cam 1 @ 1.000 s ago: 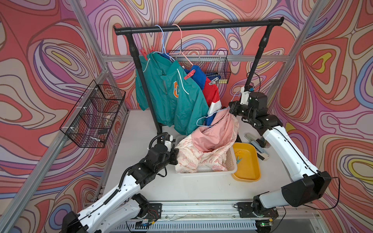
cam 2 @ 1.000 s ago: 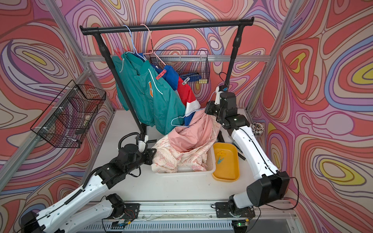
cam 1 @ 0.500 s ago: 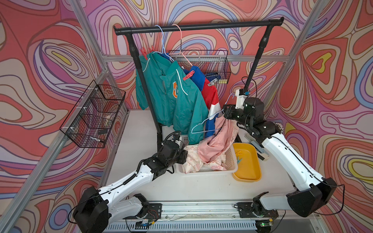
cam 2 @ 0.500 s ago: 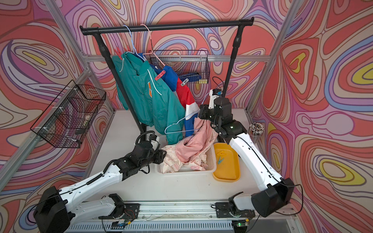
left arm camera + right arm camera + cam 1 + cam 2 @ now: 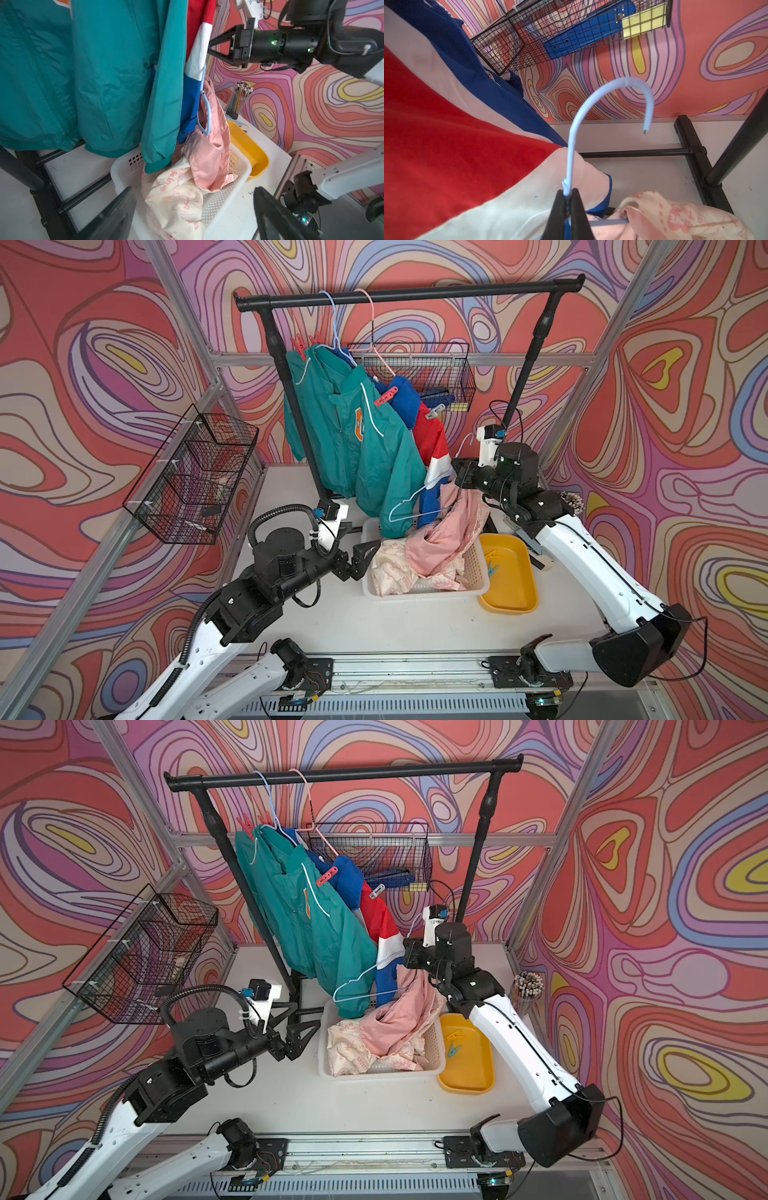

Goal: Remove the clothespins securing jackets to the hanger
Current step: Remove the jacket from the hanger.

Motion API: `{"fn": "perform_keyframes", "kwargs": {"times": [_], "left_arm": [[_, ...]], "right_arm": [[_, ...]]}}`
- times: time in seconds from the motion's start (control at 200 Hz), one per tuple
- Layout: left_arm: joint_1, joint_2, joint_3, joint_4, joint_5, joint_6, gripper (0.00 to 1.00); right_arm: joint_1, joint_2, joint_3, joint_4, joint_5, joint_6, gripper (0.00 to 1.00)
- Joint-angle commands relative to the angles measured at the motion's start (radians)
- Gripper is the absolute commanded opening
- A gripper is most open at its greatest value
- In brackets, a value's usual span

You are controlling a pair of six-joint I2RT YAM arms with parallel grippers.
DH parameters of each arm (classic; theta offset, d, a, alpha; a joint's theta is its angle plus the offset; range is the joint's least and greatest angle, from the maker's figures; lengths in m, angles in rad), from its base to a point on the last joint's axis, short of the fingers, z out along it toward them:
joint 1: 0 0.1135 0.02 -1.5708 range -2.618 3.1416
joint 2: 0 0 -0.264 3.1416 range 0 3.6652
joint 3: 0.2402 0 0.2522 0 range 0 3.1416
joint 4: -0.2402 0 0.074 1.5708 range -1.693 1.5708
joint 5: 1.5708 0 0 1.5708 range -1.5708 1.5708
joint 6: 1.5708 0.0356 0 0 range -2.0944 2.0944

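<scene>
Cream cloth (image 5: 176, 199): pink lettering, illegible

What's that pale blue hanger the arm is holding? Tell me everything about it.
A thin wire hanger coated in pale blue, with a curved hook and triangular body. It is off the rail, tilted, its neck pinched in the shut right gripper. The pink jacket drapes from one shoulder down into the white basket.
</scene>
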Motion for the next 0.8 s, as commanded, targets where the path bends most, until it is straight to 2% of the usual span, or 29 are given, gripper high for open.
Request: {"fn": "perform_keyframes", "kwargs": {"times": [0.0, 0.17, 0.285, 0.391, 0.511, 0.581, 0.721, 0.791], "left_arm": [[-0.001, 0.092, 0.071, -0.094, 0.075, 0.058, 0.85], [-0.001, 0.183, 0.128, -0.052, 0.045, 0.062, 0.81], [-0.001, 0.233, 0.171, -0.058, 0.026, 0.063, 0.71], [0.0, 0.259, 0.191, -0.062, 0.027, 0.056, 0.55], [0.0, 0.273, 0.197, -0.06, 0.048, 0.035, 0.29], [-0.001, 0.281, 0.205, -0.069, 0.063, 0.027, 0.18], [0.0, 0.279, 0.198, -0.075, 0.084, 0.008, 0.0], [-0.001, 0.277, 0.193, -0.078, 0.077, 0.002, 0.0]], "right_arm": [[0.024, -0.025, -0.006, 0.001, -0.008, -0.024, 0.0], [0.04, -0.03, -0.003, -0.007, -0.001, -0.038, 0.0], [0.048, -0.034, -0.003, -0.008, 0.004, -0.047, 0.0], [0.053, -0.037, -0.004, -0.008, 0.008, -0.053, 0.0], [0.059, -0.037, -0.006, -0.005, 0.009, -0.06, 0.0], [0.062, -0.04, -0.009, 0.002, 0.008, -0.063, 0.0], [0.071, -0.045, -0.011, 0.011, 0.004, -0.074, 0.0], [0.074, -0.044, -0.014, 0.013, -0.006, -0.081, 0.0]]}}
